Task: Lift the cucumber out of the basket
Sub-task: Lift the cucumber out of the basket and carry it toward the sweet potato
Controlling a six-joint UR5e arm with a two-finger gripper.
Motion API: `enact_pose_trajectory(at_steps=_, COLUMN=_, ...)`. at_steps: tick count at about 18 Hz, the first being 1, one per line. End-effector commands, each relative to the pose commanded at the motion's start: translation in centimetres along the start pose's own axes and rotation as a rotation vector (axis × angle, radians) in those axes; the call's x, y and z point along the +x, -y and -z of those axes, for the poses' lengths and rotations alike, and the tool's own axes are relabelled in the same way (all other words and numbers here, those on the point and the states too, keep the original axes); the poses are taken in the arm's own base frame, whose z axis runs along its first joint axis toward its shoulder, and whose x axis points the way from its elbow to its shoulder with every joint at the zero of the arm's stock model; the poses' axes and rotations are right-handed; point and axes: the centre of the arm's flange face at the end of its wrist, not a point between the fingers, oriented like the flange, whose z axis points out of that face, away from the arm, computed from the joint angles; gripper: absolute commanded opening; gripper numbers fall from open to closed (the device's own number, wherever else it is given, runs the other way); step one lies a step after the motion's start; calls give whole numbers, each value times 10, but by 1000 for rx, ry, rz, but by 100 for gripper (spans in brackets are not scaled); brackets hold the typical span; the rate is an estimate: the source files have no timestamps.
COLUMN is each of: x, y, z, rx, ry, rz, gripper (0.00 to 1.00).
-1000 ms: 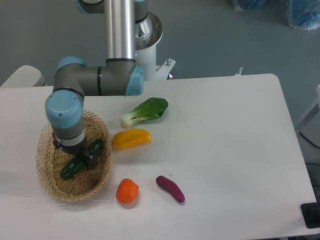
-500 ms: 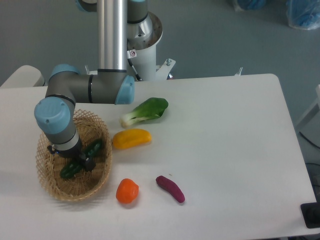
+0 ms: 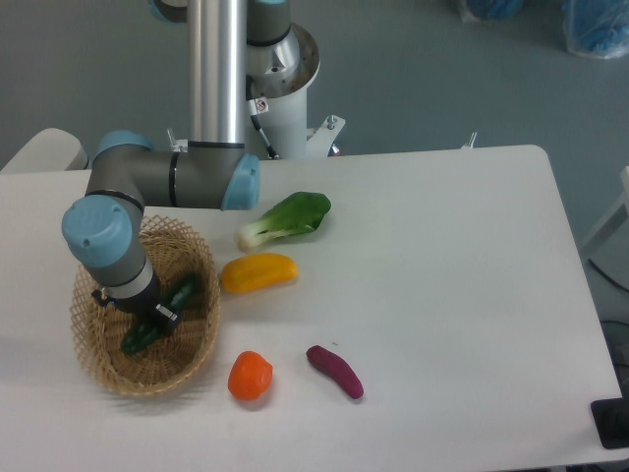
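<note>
Inside the single oval tan wicker basket [image 3: 108, 369] lies one glossy dark green cucumber [image 3: 160, 315], the end effector [image 3: 157, 317] astride its middle; grip state indeterminate. Four vegetables occupy the white counter [image 3: 442, 275].

The arm drops from its base column, elbows left, and its blue-capped wrist points steeply down. The gripper [image 3: 157, 320] sits just below that wrist, its fingers mostly hidden, so their spread is unclear.
</note>
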Motion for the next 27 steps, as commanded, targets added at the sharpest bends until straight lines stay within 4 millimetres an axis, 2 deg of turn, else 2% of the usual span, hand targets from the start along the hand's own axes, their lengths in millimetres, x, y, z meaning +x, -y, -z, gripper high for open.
enact_pose_trajectory(at_steps=2, x=-14, y=0, z=18, rx=8, ry=4, rz=6, gripper=7)
enact_pose_trajectory(at_steps=7, x=-60, y=-9, z=44, rx=-31, ry=-22, rz=13, gripper=8)
enact_pose_trajectory(at_steps=9, x=-89, y=-22, z=50, rx=-29, ry=-24, rz=-19, gripper=11)
enact_pose_trajectory(at_steps=12, x=-129, y=-45, z=64, rx=-12, ry=-28, rz=-23, gripper=10)
enact_pose_trajectory(at_steps=15, x=-168, y=-63, z=70, rx=4, ry=-23, rz=-30, gripper=10)
enact_pose_trajectory(at_steps=20, x=-236, y=-93, z=70, rx=12, ry=-4, rz=-47, gripper=10)
enact_pose_trajectory(at_steps=25, x=-307, y=-122, z=52, rx=4, ry=-1, rz=-79, gripper=10)
enact_pose_trajectory(at_steps=27, x=-326, y=-129, z=44, rx=-4, ry=-3, rz=-105, gripper=10)
